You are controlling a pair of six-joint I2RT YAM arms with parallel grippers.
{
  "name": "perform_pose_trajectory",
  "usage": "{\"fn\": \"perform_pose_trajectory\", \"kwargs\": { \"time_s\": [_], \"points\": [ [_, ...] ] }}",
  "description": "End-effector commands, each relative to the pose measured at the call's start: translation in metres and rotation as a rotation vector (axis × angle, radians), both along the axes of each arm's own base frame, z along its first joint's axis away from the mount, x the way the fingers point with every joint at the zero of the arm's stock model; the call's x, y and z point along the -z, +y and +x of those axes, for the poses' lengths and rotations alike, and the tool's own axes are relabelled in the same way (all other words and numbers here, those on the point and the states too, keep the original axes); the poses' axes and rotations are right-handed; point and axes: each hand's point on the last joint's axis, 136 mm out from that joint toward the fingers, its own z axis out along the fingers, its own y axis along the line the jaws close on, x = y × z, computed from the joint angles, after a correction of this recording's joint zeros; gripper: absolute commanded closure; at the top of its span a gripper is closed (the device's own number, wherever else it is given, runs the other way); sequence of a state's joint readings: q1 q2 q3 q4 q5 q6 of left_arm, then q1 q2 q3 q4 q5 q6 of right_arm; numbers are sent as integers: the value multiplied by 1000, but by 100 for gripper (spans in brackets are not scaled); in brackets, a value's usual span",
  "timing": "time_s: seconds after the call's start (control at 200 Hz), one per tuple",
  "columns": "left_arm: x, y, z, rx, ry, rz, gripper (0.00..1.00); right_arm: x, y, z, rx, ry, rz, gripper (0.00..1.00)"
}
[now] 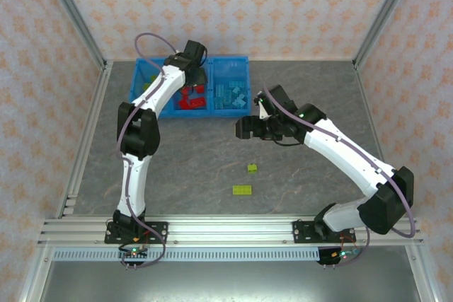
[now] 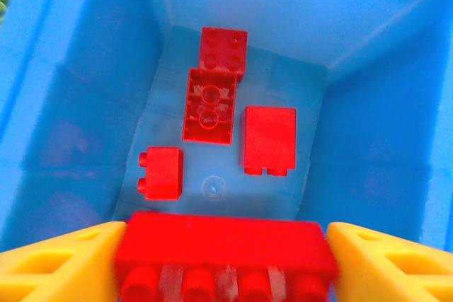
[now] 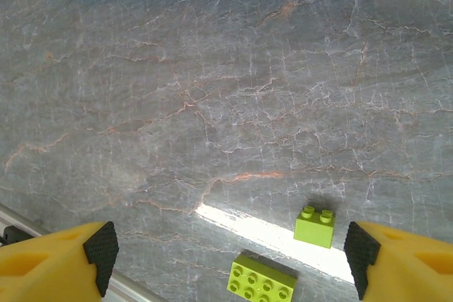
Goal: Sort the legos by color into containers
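While the left gripper (image 2: 225, 263) clamps a long red brick (image 2: 225, 242) over the middle bin (image 2: 78, 118), four reds (image 2: 209, 106) lie inside; blues (image 1: 232, 94) sit in the right bin (image 1: 231, 60); two green bricks (image 3: 316, 225) lie loose on the table (image 3: 212, 104), unsorted, below the right gripper (image 3: 230, 254), spread wide and empty.

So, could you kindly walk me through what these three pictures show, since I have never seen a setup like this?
Certainly. Two white robot arms are mounted at a grey table's edge. The overhead picture is from a fixed camera above; the other two come from cameras on each wrist, looking past yellow fingers. The left end effector grips a long red brick above the blue tray's middle compartment, where four red bricks lie. The right end effector is open and empty above two lime green bricks on the table.
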State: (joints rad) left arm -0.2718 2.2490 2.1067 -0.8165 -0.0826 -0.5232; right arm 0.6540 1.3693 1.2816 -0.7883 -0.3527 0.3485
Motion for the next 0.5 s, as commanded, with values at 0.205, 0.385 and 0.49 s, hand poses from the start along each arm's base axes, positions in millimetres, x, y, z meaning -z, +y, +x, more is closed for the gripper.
{"fn": "perform_pose_trajectory", "kwargs": {
  "time_s": [0.205, 0.385, 0.49],
  "points": [
    [-79, -3, -19, 30, -109, -68, 25, 5, -6, 3, 44, -2, -40, 14],
    [-134, -19, -67, 103, -215, -173, 27, 13, -22, 9, 110, -19, -109, 14],
    [-140, -45, -111, 195, -197, -162, 28, 12, -39, 17, 197, -64, -164, 13]
  ]
}}
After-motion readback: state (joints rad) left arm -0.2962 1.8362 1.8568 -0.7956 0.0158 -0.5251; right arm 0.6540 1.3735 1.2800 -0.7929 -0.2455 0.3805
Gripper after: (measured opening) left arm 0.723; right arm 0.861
